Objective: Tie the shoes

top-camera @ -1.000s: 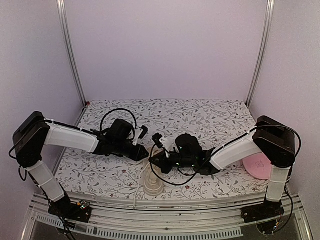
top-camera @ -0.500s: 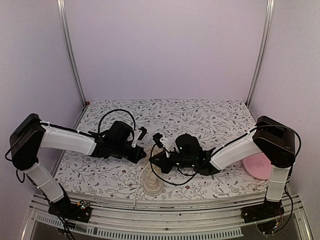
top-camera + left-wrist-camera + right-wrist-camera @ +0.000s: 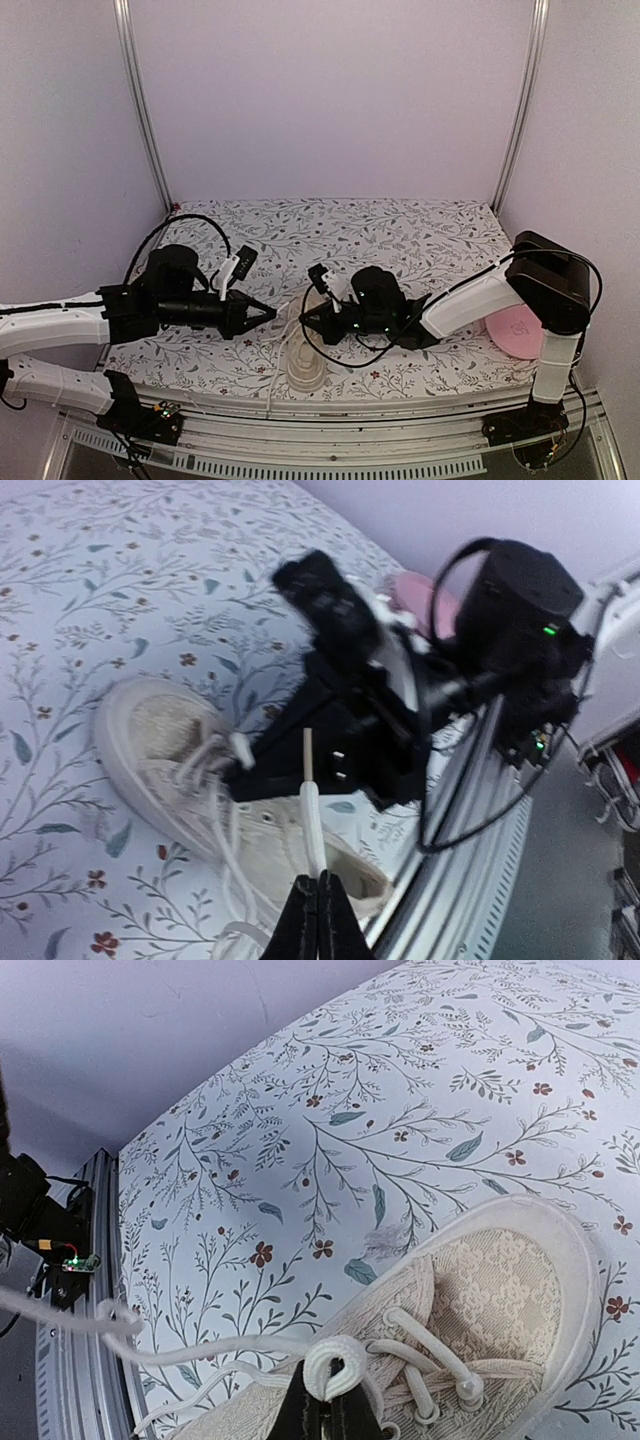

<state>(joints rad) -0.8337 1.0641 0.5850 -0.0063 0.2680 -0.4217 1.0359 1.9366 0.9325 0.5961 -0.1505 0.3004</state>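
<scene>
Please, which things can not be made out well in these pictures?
Top view: the sneaker is small, and the right gripper covers its front.
Right wrist view: the bottom edge cuts off the sneaker's heel.
Left wrist view: the pink plate is blurred, mostly behind the right gripper.

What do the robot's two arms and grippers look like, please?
The left arm and right arm have white tubular links, boxy black joints and looping black cables. The left gripper and right gripper are black and tapered; green lights glow on the right wrist.
</scene>
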